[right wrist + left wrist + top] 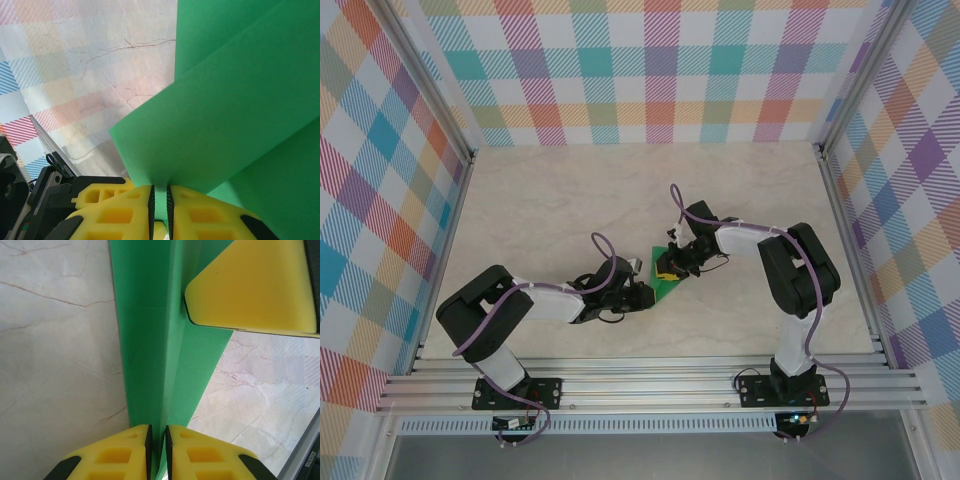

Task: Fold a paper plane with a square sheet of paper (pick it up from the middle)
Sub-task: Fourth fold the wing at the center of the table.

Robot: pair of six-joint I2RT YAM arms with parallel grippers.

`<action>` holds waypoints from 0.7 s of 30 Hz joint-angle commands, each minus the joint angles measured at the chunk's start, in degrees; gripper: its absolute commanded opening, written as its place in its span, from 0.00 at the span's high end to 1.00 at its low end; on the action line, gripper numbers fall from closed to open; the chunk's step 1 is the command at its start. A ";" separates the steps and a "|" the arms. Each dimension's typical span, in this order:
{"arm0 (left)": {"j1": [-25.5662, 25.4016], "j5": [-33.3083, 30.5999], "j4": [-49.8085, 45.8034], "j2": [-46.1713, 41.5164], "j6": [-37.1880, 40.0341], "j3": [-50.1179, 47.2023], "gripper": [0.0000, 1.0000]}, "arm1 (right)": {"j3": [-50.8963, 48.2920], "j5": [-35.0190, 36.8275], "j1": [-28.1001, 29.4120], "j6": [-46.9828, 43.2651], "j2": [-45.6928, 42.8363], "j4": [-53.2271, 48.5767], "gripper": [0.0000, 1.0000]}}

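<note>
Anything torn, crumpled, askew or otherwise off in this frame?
Nothing stands out. The green paper is folded along a clean, straight crease, and the parts in view show no tear or crumpling. The left gripper and the right gripper are both at the paper, their fingers slightly apart, near the middle of the marble table.

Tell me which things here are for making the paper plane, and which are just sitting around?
For the job:
green sheet of paper, partly folded
left gripper, closing on it
right gripper, at the paper too, fingers slightly apart

Just there:
marbled table
checked walls
metal rail
</note>
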 commanded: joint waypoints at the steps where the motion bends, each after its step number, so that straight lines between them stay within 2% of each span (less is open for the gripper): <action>1: 0.66 1.09 -2.41 -1.53 1.88 0.59 0.84 | 1.42 0.37 0.38 -0.63 1.06 -1.06 0.83; 9: 0.34 1.83 -2.67 -0.35 2.35 1.49 0.98 | 1.07 0.54 0.37 -0.92 -0.15 -1.84 0.83; 21: 0.32 2.96 0.43 3.50 0.12 1.14 1.00 | -1.12 -3.35 0.81 -0.81 -2.44 0.31 0.80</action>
